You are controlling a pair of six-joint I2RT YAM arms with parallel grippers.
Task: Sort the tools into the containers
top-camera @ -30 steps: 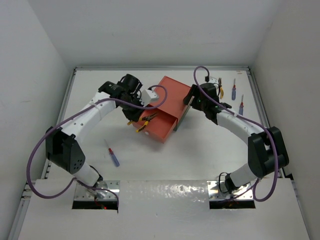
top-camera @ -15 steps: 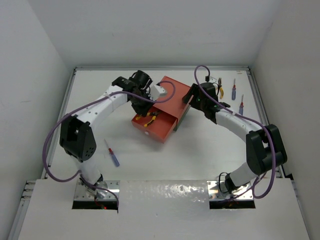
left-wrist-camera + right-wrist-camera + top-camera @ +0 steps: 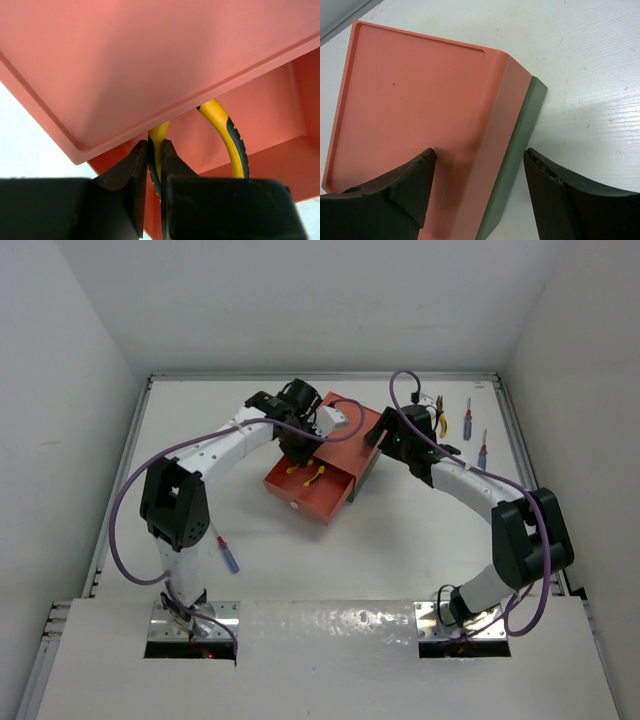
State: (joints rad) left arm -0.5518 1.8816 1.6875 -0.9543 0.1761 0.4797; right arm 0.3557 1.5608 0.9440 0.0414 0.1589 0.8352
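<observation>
The salmon-red drawer box (image 3: 338, 435) sits on the dark green box (image 3: 366, 476), with its drawer (image 3: 310, 495) pulled out toward the front left. My left gripper (image 3: 300, 452) is shut on one yellow handle of the pliers (image 3: 310, 472) and holds them in the open drawer. In the left wrist view the fingers (image 3: 135, 175) pinch that handle (image 3: 159, 137) under the box's edge (image 3: 150, 60). My right gripper (image 3: 386, 437) is open at the stack's right edge. It straddles the corner of the salmon box (image 3: 420, 100) and the green box (image 3: 520, 135).
One screwdriver (image 3: 228, 553) lies at the front left near the left arm's base. Two more screwdrivers (image 3: 467, 418) (image 3: 483, 450) lie at the back right. A second yellow-handled tool (image 3: 441, 422) lies beside them, partly behind the right arm.
My left gripper has carried the pliers to the right, from over the open drawer's left end to inside it, by the box's edge. The right gripper has stayed at the box's right edge.
</observation>
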